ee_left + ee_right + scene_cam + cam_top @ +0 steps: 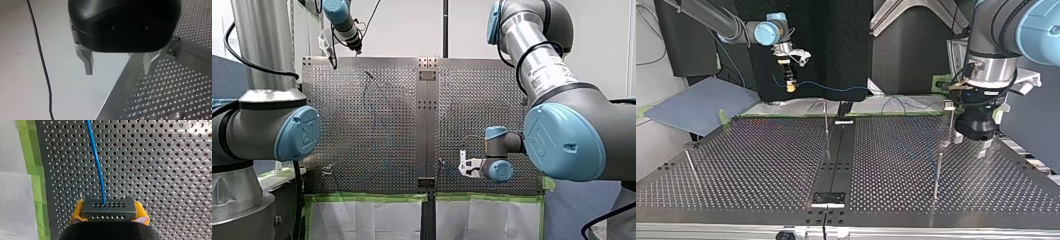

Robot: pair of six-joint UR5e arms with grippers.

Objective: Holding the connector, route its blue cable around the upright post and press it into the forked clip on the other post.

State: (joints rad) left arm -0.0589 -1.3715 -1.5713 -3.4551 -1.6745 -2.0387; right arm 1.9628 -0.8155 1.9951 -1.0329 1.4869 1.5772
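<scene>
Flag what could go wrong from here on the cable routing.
1. The blue cable hangs in the air from the connector in my right gripper; it may ride over the upright post instead of wrapping it.
2. My left gripper sits open right beside a thin post at the top view's right; the cable or my right arm could snag there.
3. Only the yellow pads hold the connector; cable tension might twist it.

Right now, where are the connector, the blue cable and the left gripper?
connector [109,210]: right wrist view, middle of its dark perforated face.
blue cable [96,157]: right wrist view, mid-run, ahead of the connector.
left gripper [117,72]: left wrist view, midway between its open metal fingertips.
</scene>
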